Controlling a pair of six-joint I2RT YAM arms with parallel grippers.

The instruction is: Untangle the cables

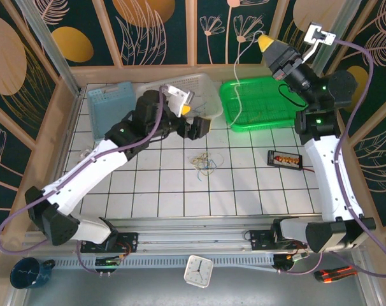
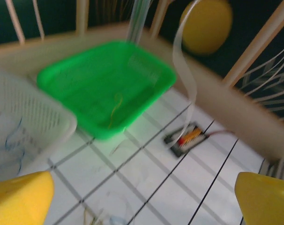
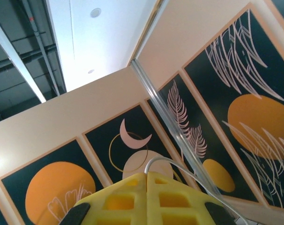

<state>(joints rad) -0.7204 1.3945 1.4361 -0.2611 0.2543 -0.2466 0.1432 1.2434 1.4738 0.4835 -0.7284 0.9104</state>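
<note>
Task part done, by judgement. High above the table (image 1: pixel 244 191), over the back edge of the green tray (image 1: pixel 257 102), the raised right gripper (image 1: pixel 267 43) has its fingers pinching one white cable (image 1: pixel 237 80), which hangs toward the tray. The left gripper (image 2: pixel 142 199) has its fingers spread and empty. The clump of cables (image 1: pixel 204 162) lies tangled mid-table, not yet separated.

Top view's bright and even, only soft shadows on the worktop (image 1: pixel 244 185) — left wrist view is motion-blurred, green tray (image 2: pixel 85 79) smeared. Right wrist view's crisp.
</note>
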